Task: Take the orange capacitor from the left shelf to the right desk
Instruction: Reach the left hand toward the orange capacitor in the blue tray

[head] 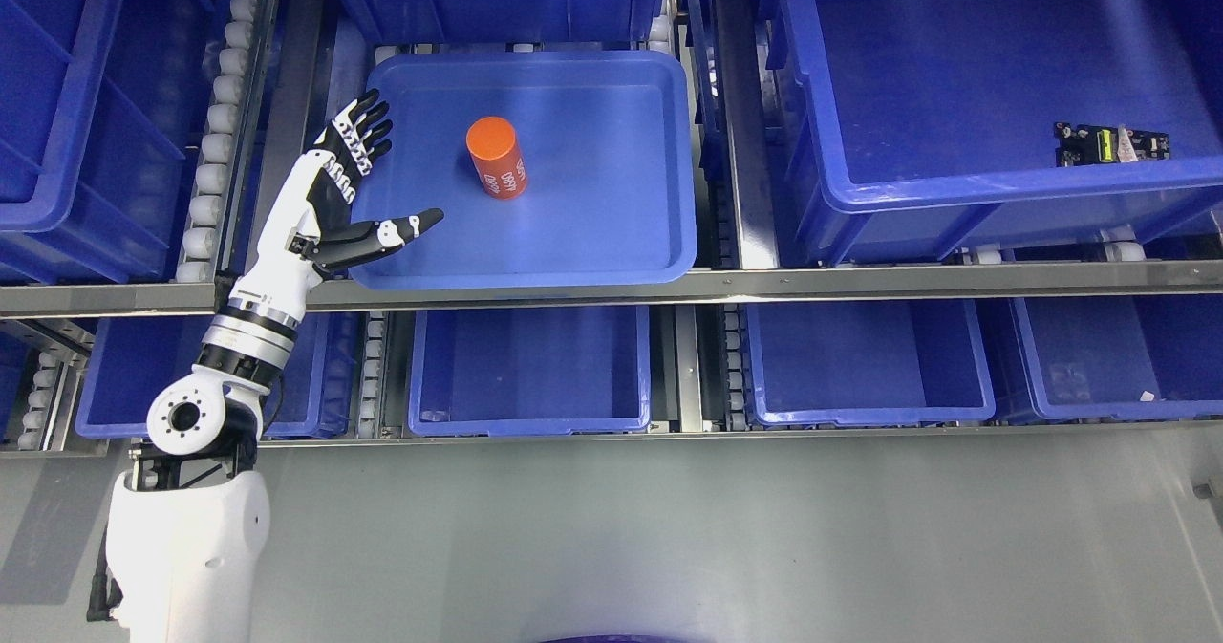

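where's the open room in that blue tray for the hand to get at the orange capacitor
The tray is bare except for the orange capacitor, standing slightly left of centre. Free patches: the wide floor between capacitor and right wall, and the strip between capacitor and front rim. The left side is tighter: the open left hand hovers over the left rim, thumb reaching in toward the capacitor.

The orange capacitor (497, 157), a printed cylinder, stands slightly tilted in the shelf's shallow blue tray (611, 232).
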### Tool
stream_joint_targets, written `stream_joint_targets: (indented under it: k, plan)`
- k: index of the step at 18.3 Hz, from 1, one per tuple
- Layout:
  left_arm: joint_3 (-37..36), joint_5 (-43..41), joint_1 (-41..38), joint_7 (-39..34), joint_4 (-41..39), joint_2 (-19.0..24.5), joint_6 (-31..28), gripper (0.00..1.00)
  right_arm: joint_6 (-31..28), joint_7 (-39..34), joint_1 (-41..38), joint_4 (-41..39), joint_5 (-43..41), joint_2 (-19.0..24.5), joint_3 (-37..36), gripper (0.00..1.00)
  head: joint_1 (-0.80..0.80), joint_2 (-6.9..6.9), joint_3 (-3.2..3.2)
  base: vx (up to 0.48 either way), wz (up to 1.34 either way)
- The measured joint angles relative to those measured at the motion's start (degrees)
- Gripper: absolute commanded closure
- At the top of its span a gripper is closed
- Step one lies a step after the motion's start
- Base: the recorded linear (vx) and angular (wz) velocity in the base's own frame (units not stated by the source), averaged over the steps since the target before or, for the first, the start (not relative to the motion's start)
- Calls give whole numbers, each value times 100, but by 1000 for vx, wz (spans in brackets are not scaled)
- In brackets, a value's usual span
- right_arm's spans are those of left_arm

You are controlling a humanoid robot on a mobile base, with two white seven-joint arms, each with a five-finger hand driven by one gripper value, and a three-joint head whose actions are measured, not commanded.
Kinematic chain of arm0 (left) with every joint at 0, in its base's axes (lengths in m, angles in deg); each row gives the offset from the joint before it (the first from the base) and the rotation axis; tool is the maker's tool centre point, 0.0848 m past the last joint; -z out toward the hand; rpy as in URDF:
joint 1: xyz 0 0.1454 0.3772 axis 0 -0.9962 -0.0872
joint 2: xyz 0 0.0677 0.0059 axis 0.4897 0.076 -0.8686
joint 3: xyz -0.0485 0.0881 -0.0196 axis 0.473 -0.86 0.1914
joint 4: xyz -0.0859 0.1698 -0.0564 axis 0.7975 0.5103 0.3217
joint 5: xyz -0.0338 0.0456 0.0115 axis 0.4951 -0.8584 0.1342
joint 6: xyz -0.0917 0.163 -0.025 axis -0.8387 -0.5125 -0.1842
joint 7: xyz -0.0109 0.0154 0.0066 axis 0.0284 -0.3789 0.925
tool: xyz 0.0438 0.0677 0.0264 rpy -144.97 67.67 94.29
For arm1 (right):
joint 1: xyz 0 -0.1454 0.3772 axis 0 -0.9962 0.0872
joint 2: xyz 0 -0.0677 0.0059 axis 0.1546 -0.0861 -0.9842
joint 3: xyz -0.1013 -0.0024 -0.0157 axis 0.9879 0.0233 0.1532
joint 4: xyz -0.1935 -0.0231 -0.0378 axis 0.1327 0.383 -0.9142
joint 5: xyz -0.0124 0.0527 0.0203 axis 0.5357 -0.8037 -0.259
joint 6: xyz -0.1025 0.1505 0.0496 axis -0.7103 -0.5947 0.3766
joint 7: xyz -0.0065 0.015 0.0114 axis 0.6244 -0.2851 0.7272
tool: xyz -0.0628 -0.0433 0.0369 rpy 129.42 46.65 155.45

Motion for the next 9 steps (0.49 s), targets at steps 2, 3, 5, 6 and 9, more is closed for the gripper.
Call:
stream_joint_targets:
  k: [2,3,5,6,9]
  plan:
    - [-33,-46,115,256,72,41,-105,0,0,0,0,0,0,0,0,0,0,0,0,0,0]
    - [-56,-71,160,368,108,60,-144,0,0,0,0,0,0,0,0,0,0,0,0,0,0]
    - [-98,-121,237,530,180,95,-202,0,0,0,0,0,0,0,0,0,0,0,0,0,0]
    - [-114,-151,264,577,211,106,-213,0,14,0,0,0,0,0,0,0,0,0,0,0,0]
    - [-163,-326,371,655,314,139,-231,0,24,0,0,0,0,0,0,0,0,0,0,0,0]
